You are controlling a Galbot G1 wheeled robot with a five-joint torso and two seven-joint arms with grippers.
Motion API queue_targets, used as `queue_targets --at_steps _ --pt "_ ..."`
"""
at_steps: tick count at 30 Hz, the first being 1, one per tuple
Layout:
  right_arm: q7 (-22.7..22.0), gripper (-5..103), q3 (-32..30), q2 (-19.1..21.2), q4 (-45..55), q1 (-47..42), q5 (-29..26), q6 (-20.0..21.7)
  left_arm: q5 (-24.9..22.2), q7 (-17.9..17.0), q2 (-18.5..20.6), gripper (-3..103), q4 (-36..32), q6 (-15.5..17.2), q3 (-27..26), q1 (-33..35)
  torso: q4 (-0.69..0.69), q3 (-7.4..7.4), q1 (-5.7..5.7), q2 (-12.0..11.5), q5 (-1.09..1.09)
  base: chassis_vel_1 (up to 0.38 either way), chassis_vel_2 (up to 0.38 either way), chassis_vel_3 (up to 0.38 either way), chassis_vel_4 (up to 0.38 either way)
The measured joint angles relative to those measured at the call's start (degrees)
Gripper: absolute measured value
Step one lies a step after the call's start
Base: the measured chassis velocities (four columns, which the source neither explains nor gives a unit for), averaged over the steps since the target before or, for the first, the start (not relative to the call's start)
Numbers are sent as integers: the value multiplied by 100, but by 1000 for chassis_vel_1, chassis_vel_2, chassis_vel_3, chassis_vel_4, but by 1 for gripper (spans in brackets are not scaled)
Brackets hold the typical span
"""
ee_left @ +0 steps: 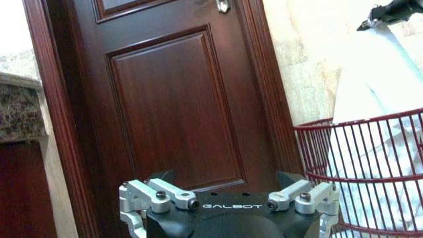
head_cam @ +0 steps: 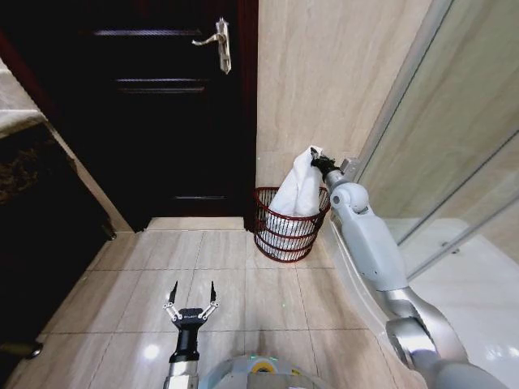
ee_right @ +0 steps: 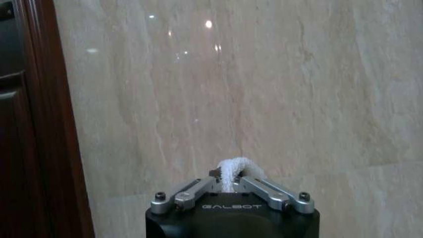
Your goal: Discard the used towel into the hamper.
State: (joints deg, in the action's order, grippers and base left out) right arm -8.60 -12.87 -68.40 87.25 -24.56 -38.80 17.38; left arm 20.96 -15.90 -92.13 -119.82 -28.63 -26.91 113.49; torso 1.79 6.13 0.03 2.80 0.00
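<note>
A white towel (head_cam: 300,190) hangs just right of centre in the head view, its top corner pinched by the right gripper (head_cam: 323,164) and its lower part resting inside the red wire hamper (head_cam: 285,235). The hamper stands on the tiled floor (head_cam: 211,284) against the beige wall (head_cam: 332,73), beside a dark door (head_cam: 162,105). At bottom centre, the left gripper (head_cam: 192,293) hovers with its fingers spread.

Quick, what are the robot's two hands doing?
Left gripper: open, empty, above the floor.
Right gripper: shut on the towel over the hamper.
</note>
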Motion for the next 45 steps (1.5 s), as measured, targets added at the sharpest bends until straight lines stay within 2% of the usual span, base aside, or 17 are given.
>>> queue_targets --at_steps 15,18,20,24,33,35,37,38,40,41,42,45 --pt "-40 2 -23 37 80 -21 -53 21 1 1 0 100 -3 -10 14 39 1 -334 -1 -290 1 0 0 0 0" --pt "-42 2 -21 38 120 -48 -54 21 5 1 0 100 -5 -18 16 50 1 -356 -2 -290 -4 0 0 0 0" --pt "-43 2 -6 41 140 -68 -55 35 9 1 0 100 -13 -22 28 61 1 -361 -2 -290 4 0 0 0 0" --pt "-50 2 29 47 166 -73 -59 44 13 -4 0 100 -10 -31 48 63 1 -361 -2 -289 1 0 0 0 0" --pt "-100 2 107 144 274 -104 -156 221 17 -197 3 100 21 -65 75 -15 1 -342 -2 -287 2 0 0 0 0" --pt "-156 2 139 175 332 -114 -253 360 14 -199 3 100 19 -66 77 -13 1 -339 -2 -287 2 0 0 0 0" --pt "-360 2 214 306 519 -110 -584 978 -2 -203 3 100 20 -69 78 -17 1 -334 -2 -286 2 0 0 0 0" --pt "-360 2 214 306 519 -110 -584 978 -2 -203 3 100 20 -69 78 -17 1 -334 -2 -286 2 0 0 0 0" --pt "-574 2 294 430 626 -47 -869 1366 -20 -207 3 100 24 -71 79 -21 1 -330 -2 -286 2 0 0 0 0" --pt "-770 2 343 524 697 19 -1195 1644 -40 -210 3 100 27 -72 79 -22 0 -329 -2 -286 1 0 0 0 0" --pt "-770 2 343 524 697 19 -1195 1644 -40 -210 3 100 27 -72 79 -22 0 -329 -2 -286 1 0 0 0 0" --pt "-1258 2 541 743 773 152 -1941 2141 -74 -211 1 100 29 -70 72 -29 1 -323 -2 -286 -1 0 0 0 0"
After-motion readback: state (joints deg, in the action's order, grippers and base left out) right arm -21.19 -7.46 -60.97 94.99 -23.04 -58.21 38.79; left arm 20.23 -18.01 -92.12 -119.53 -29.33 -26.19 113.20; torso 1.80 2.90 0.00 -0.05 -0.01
